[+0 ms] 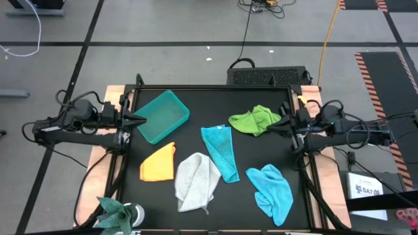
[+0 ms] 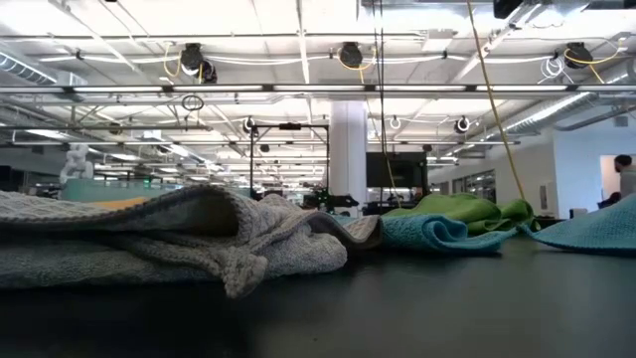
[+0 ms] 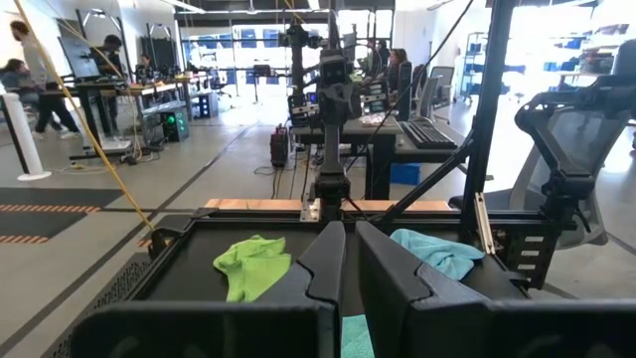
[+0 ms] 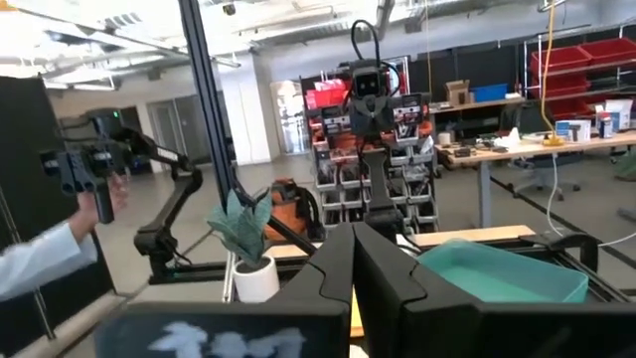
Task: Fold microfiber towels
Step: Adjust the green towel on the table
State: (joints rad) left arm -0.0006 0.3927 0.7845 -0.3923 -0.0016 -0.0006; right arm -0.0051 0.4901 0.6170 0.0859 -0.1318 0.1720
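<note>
The left pincer [image 1: 141, 119] waits at the left edge of the table [image 1: 196, 212], fingers almost together with only a slit between them and nothing held. The right pincer [image 1: 273, 125] sits at the right edge, fingers fully closed and empty, its tip just beside the lime green towel [image 1: 255, 120] — whether it touches the cloth I cannot tell.

Judging by how the cloths lie, the folding has barely begun, if at all. No towel shows a crisp finished fold, and none is stacked or put away — the teal bin [image 1: 163, 116] holds nothing that can be seen.

Counted from above, there are five towels:
- one orange-yellow towel [image 1: 159, 163], lying fairly flat near the left side below the bin, perhaps doubled over once;
- one light grey towel [image 1: 196, 181], loosely lapped over itself at the front middle;
- one teal towel [image 1: 221, 151], a long strip in the middle, its lower end touching the grey one;
- one lime green towel, bunched at the back right;
- one light blue towel [image 1: 271, 191], rumpled at the front right.

There is one bin, and two arms. A small potted plant [image 1: 116, 214] stands at the front left corner. All five towels look left to do.
</note>
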